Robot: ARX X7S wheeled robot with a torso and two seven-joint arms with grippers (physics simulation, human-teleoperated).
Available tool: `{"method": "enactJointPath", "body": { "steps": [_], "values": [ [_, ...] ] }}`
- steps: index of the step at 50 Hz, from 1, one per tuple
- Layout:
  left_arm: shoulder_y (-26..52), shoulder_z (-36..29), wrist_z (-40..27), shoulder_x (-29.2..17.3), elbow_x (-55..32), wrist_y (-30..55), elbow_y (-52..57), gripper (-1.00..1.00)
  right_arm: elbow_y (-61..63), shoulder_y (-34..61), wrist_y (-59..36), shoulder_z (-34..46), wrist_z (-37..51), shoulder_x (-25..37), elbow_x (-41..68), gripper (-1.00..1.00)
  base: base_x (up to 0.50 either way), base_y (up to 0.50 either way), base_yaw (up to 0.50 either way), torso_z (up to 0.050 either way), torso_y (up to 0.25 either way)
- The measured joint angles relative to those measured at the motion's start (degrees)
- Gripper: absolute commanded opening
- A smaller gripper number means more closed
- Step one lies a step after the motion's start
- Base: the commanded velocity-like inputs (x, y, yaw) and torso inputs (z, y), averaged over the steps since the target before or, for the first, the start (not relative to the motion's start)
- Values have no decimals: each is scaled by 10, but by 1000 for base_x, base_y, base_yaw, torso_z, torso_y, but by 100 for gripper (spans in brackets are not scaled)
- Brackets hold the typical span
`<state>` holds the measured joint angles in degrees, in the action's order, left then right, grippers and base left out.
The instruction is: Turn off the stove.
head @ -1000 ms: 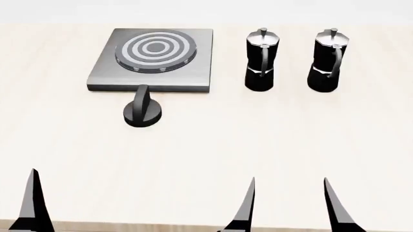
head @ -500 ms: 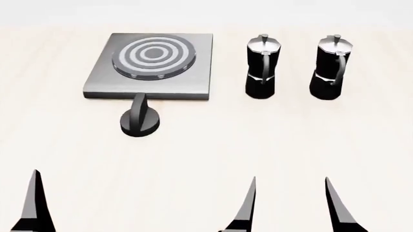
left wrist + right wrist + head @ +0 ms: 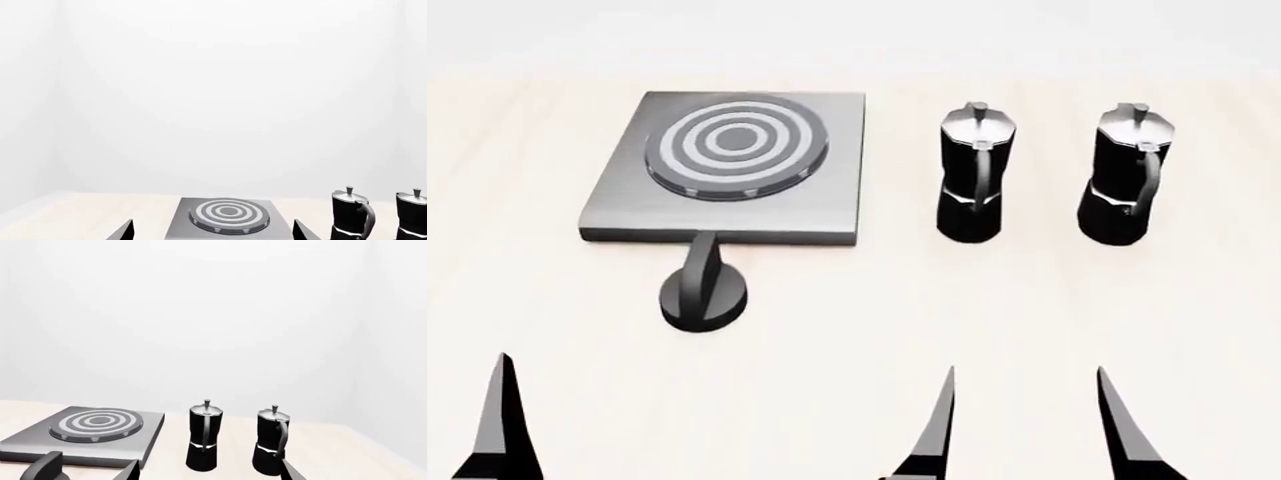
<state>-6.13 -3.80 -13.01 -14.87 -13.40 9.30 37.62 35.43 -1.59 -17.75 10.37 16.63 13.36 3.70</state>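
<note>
Ahead of the left gripper [image 3: 714, 425], open and empty, with the right gripper [image 3: 1121, 425] idle and clearly open: best to advance onto the knob [image 3: 703, 290] touching the stove [image 3: 827, 180] edge, straddle its ridge squarely, close, then twist

Left pincer [image 3: 501, 420] cut by frame edge

I find no legible text, label, brand, number or sign in any of my three views. The stove [image 3: 723, 170] carries only plain concentric rings, its knob [image 3: 705, 292] bears no markings I can read, and the two moka pots [image 3: 972, 172] show bare black and silver surfaces.
</note>
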Motion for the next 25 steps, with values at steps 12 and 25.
{"method": "enactJointPath", "body": {
  "steps": [12, 25],
  "values": [
    [1, -3, -6, -5, -3, -1, -1, 100, -1, 1, 0, 4, 5, 5, 5, 100, 222, 0, 0, 0, 0],
    [2, -6, -11, -10, -6, -2, -1, 100, 1, 2, -2, 7, 11, 10, 11, 100, 197, 0, 0, 0, 0]
  ]
}}
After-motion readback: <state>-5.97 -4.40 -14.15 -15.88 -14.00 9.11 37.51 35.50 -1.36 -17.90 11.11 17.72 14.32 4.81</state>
